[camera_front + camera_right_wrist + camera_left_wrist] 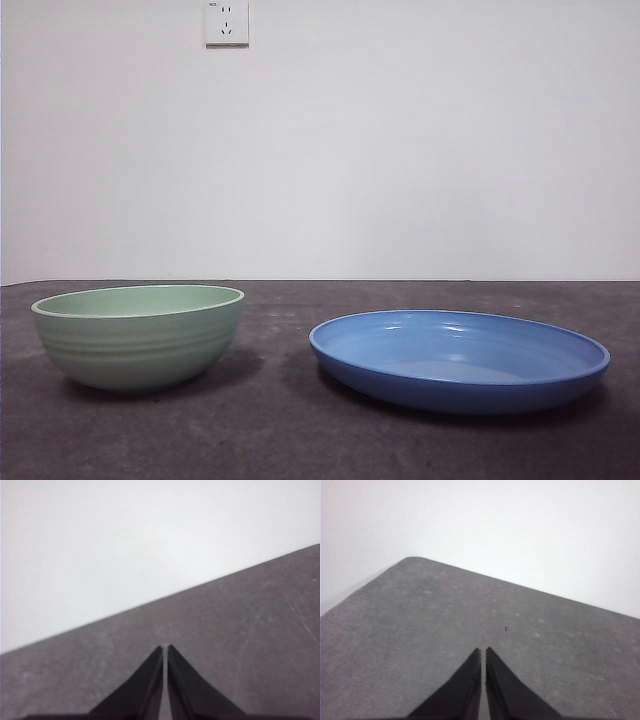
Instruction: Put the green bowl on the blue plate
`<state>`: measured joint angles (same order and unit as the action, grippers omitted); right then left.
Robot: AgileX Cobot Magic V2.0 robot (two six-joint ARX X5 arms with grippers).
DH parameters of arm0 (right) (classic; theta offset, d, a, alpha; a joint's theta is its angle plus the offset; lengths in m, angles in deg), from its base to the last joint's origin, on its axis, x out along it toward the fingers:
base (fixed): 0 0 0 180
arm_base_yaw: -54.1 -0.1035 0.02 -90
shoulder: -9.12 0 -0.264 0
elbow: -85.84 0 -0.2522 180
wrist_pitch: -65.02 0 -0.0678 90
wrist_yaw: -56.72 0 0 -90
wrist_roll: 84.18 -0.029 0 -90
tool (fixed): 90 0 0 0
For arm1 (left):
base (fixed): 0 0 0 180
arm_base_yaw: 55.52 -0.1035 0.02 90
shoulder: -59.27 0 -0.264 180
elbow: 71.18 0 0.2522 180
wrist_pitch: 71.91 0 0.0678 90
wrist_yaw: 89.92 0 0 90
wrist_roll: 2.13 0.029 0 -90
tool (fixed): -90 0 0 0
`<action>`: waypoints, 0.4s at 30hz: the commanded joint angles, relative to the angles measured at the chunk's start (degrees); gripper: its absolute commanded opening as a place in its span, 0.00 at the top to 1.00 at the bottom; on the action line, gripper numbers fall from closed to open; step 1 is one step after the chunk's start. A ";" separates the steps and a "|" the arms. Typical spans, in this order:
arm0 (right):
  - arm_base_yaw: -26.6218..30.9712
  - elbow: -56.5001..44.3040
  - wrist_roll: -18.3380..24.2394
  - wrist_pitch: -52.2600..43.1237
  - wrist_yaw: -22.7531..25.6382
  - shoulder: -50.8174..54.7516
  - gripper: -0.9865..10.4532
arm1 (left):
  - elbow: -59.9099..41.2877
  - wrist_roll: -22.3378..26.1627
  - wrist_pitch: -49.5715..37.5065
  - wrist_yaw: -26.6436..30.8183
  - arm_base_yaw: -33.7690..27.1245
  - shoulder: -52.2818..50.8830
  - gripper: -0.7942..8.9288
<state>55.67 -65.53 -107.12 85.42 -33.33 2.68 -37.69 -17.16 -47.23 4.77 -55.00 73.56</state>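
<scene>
Left wrist view shows the left tool (483, 652) with its two black jaws pressed together, tips almost touching, and nothing between them. Under and beyond this tool there is only the dark grey, slightly speckled counter (435, 615), whose rounded corner meets the white wall (530, 525). No dish appears in this view.

The right wrist view gives the same kind of picture: the right tool (165, 650) has its jaws together too, with only a thin line of light between them, and it grips nothing. It is over bare counter surface, and the counter edge runs slanted across the view against the white wall.

In the front view neither arm is visible. The pale mint-green round ceramic bowl (140, 340) stands upright on the counter at the left side of that view. It has faint horizontal ridges on its side and a lighter rim. The wide shallow glossy blue ceramic plate (460, 362) lies flat on the counter at the right side, with a raised rim and concentric rings inside. The bowl and the plate are apart, with a strip of bare counter between them, and the bowl is not on the plate. On the wall behind, high up, there is a white electrical socket (227, 22).
</scene>
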 commanded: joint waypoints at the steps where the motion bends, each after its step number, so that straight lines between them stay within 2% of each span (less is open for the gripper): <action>1: 0.09 4.70 -2.21 0.50 -1.53 -3.58 0.90 | 5.81 -0.52 -0.37 -0.87 0.09 4.63 0.90; 5: 0.09 13.33 -1.88 7.37 -4.70 -10.45 0.90 | 14.51 -0.52 1.64 -4.92 0.57 11.23 0.90; 12: -0.35 26.73 -1.49 14.93 -19.17 -23.32 0.90 | 27.10 -0.94 7.96 -13.18 4.11 20.37 0.90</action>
<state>55.58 -40.37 -108.45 100.37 -50.80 -19.35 -12.25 -17.88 -39.60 -7.25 -51.35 92.94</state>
